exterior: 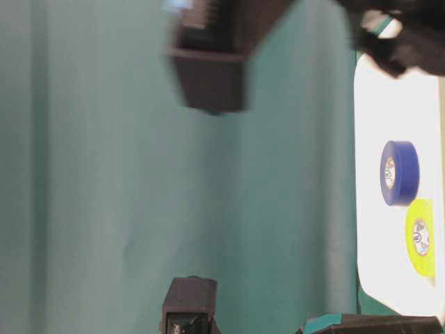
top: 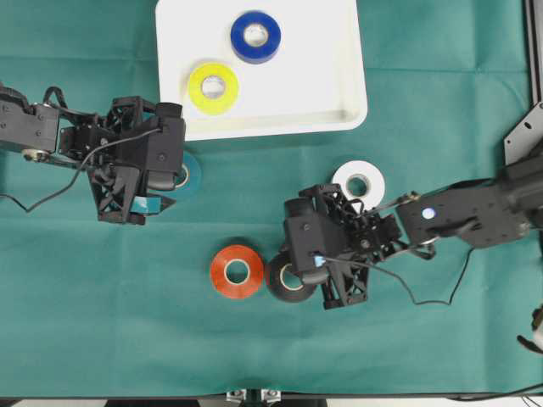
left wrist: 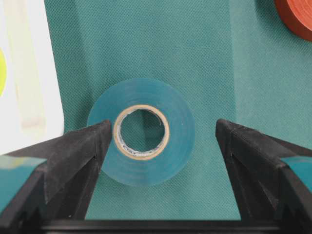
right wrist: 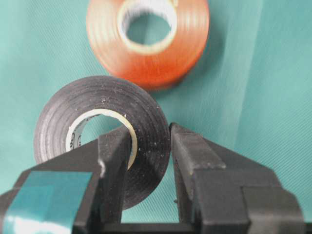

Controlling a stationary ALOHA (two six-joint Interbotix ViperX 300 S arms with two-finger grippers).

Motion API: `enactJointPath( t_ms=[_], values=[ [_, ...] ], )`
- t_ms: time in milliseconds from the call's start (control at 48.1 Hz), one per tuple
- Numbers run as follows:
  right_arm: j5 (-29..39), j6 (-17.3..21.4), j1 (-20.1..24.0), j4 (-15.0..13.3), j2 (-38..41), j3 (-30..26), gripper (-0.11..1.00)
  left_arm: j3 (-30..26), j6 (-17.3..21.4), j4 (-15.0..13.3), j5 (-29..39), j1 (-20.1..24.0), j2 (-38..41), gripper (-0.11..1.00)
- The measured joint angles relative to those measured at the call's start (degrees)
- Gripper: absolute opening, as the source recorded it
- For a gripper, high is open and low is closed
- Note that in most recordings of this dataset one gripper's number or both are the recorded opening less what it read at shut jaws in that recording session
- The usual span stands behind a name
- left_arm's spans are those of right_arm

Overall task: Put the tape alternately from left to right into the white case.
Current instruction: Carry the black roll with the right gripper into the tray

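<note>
Overhead view: 2 rolls are in the white case (top: 339,106), 4 are on the cloth, and black is pinched.

Going left to right: the left gripper (top: 161,199) hangs wide open over the teal roll (top: 188,174), with nothing held, just below the case's corner. The yellow roll (top: 213,87) and blue roll (top: 255,36) lie flat inside the case. The orange-red roll (top: 237,270) sits on the green cloth (top: 85,322), right beside the black roll (top: 288,278). The right gripper (right wrist: 148,146) is clamped on the black roll's wall, 1 finger through the core, and the roll has its hole facing up. The white roll (top: 359,180) waits behind it. My worry is that the bite is thin, so the roll could swivel or slip on the lift and bump orange-red.
</note>
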Motion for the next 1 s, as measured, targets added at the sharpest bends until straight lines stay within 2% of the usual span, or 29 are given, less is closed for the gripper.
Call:
enactJointPath(
  t_ms=[270,436,706,997],
  values=[
    [0.62,-0.62,-0.09,-0.35,-3.08,0.0,0.25,0.0,0.0,0.0,-0.09,0.0,-0.09,0.77],
    [1.67,-0.53,-1.23,-2.02,-3.16,0.0,0.25,0.0,0.0,0.09,0.0,0.09,-0.09,0.77],
    [5.8,-0.53,-8.53,-4.75,-3.6,1.05,0.25,0.18,0.0,0.0,0.0,0.09,-0.09,0.77],
    [6.59,-0.44,-16.26,-6.86,-7.29,3.34,0.25,0.26,0.0,0.0,-0.09,0.09,0.0,0.77]
  ],
)
